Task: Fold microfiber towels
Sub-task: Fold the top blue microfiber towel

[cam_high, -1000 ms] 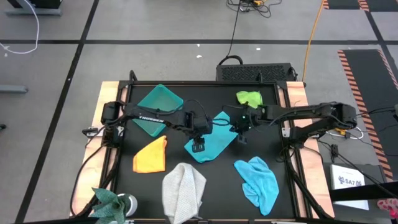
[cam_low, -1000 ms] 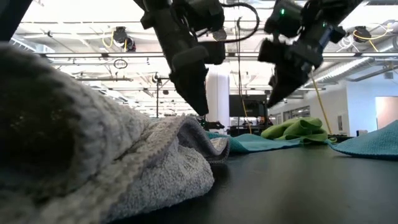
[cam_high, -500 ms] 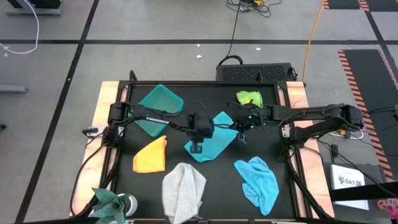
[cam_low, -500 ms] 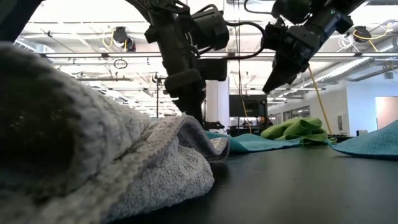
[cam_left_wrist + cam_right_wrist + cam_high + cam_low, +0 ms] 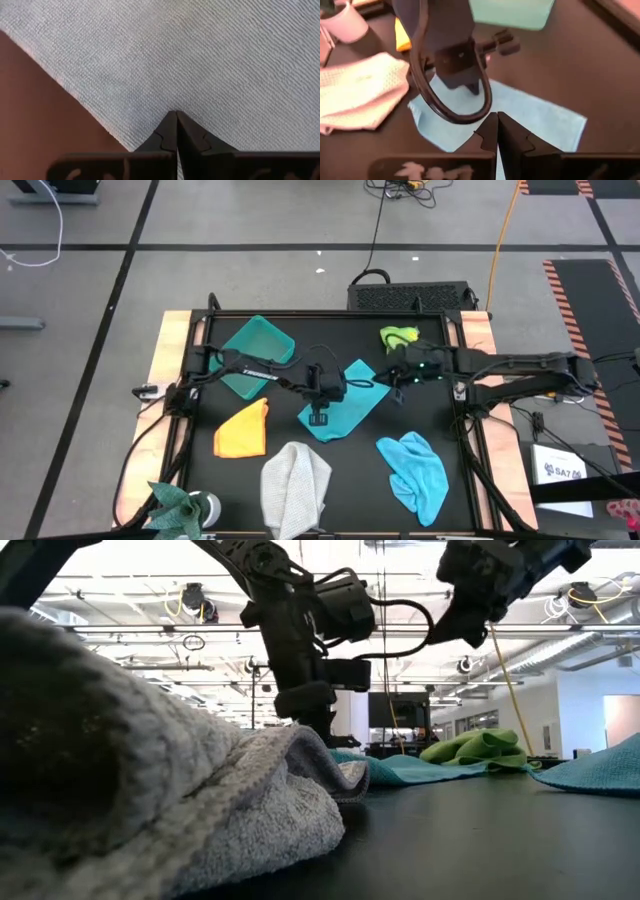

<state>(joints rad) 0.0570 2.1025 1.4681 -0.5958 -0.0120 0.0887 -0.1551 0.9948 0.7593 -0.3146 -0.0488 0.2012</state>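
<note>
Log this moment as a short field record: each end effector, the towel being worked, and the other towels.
left end effector: shut, tips down on the teal towel near its front-left edge
right end effector: shut, raised above the teal towel's right corner, holding nothing
teal towel: spread flat at table centre
other towels: orange towel, grey towel, light blue towel, lime green towel, all untouched

Teal towel lies flat at centre; lime bunched at one o'clock, orange eight, grey six, blue crumpled at five.
</note>
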